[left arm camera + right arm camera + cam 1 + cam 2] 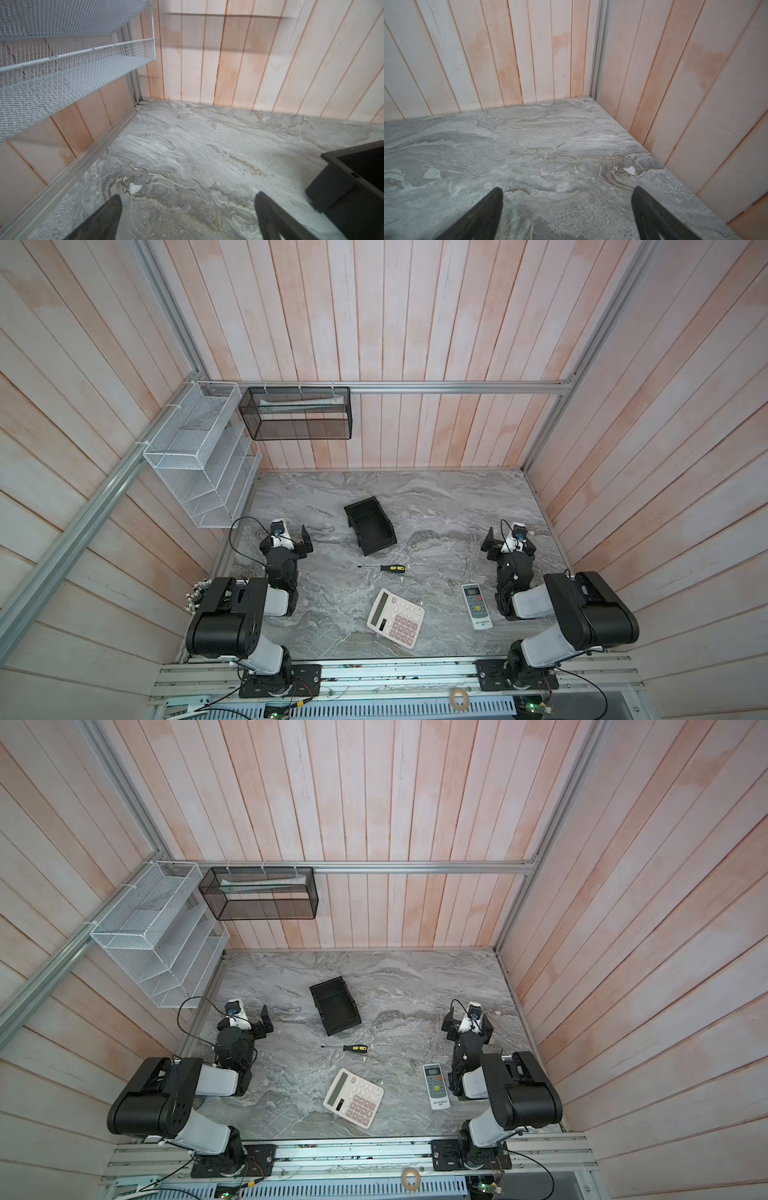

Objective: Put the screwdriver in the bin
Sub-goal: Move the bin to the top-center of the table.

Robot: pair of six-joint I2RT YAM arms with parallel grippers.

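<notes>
Likely light, stiff and apt to roll, the screwdriver point(384, 568) is best gripped across its handle; left pincer point(187, 199) and right pincer point(566, 193) gape empty.

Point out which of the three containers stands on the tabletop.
The black plastic bin, solid-walled, just beyond the screwdriver. The black mesh basket and the white wire rack hang from the wall rails instead.

Workspace as I see it from my console: one screwdriver point(384, 568), one bin point(371, 526), one calculator point(396, 617), one remote control point(476, 605), one white wire rack point(187, 435), one black mesh basket point(299, 429); two grippers, namely the left gripper point(187, 197) and the right gripper point(566, 191).
</notes>
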